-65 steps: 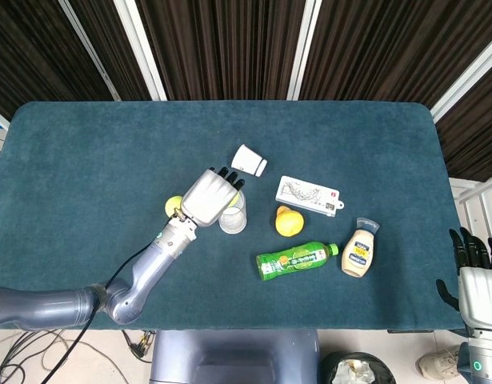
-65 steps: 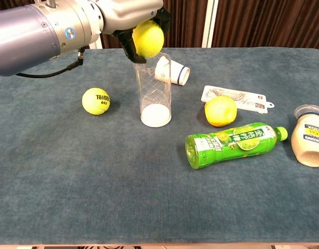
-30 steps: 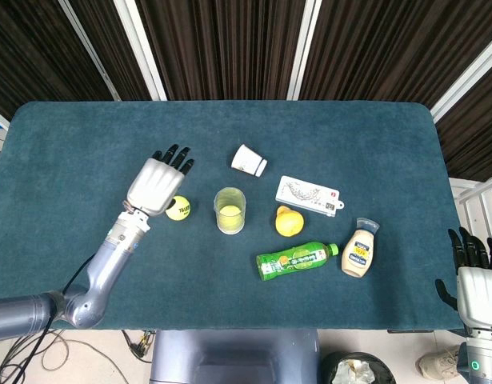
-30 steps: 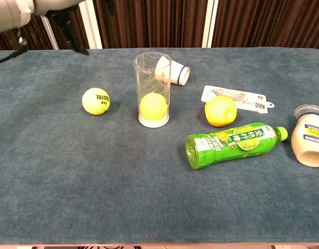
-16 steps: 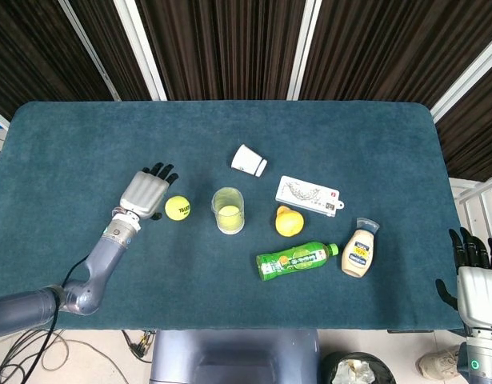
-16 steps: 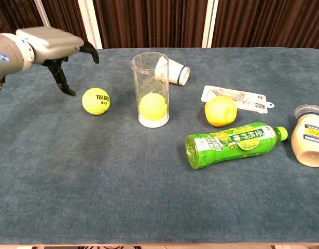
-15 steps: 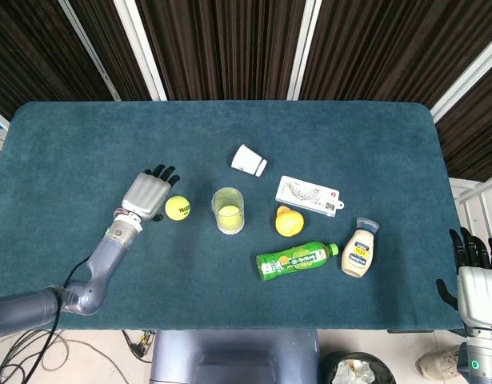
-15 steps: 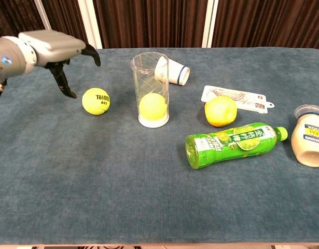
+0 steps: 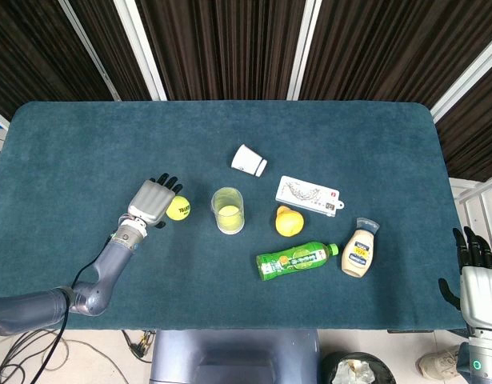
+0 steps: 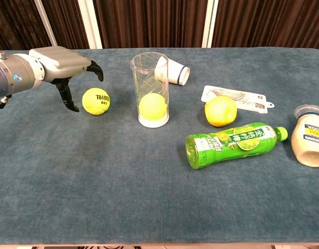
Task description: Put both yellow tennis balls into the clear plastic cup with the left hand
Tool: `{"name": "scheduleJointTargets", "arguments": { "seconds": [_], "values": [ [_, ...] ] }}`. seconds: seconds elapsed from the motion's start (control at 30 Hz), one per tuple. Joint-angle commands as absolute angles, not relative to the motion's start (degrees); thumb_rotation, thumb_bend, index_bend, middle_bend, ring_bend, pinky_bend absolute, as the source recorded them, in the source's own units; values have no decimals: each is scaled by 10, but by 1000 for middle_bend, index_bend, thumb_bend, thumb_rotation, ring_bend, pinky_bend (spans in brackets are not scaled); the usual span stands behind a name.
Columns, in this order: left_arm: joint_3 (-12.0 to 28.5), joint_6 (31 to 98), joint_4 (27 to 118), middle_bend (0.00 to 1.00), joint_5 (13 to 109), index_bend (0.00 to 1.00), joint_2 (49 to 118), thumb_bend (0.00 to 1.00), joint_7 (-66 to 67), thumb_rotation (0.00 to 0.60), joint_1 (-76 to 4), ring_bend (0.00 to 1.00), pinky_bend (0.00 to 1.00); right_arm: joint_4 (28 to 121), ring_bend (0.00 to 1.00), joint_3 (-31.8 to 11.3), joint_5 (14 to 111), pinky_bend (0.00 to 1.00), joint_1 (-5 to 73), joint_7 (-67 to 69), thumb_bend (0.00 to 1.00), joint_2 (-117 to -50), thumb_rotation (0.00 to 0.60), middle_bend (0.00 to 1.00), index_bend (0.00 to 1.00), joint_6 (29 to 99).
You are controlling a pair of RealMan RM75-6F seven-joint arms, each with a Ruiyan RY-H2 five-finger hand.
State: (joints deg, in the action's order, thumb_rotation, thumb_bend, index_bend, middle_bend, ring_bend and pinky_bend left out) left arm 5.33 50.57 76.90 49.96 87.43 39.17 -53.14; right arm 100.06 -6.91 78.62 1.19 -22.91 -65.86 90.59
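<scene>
The clear plastic cup [image 9: 230, 210] [image 10: 151, 89] stands upright near the table's middle with one yellow tennis ball [image 10: 152, 107] [image 9: 230, 213] at its bottom. A second yellow tennis ball [image 9: 178, 208] [image 10: 96, 100] lies on the cloth left of the cup. My left hand [image 9: 152, 202] [image 10: 63, 63] hovers just left of and over that ball, fingers spread and curved around it, holding nothing. My right hand [image 9: 477, 280] hangs beyond the table's right front corner, fingers apart, seen only in the head view.
A tipped white paper cup [image 9: 249, 160] lies behind the clear cup. Right of it sit a flat white packet [image 9: 308, 195], a lemon [image 9: 288, 222], a green bottle on its side [image 9: 297, 260] and a mayonnaise bottle [image 9: 359, 252].
The left hand dropped the first ball into the cup, swung away to the left, then came down and closer beside the second ball. The right hand stayed still.
</scene>
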Motion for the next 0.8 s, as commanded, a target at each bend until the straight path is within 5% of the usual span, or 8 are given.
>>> {"name": "scheduleJointTargets", "arguments": {
  "seconds": [0.03,0.47,0.8],
  "values": [
    [48,504,757,183,514,264,883,78,383,600,-531,126,398,1000,119,-68,786,72,12,-230,340,-659,600,75,28,904],
    [42,490,694,191,560,273,929,114,347,600,-527,164,428,1000,119,-70,784,72,12,-227,339,-658,600,75,28,905],
    [37,495,657,411,603,399,953,289,325,600,-518,366,613,1002,119,-69,787,71,10,-223,340,-655,600,75,28,907]
  ]
}}
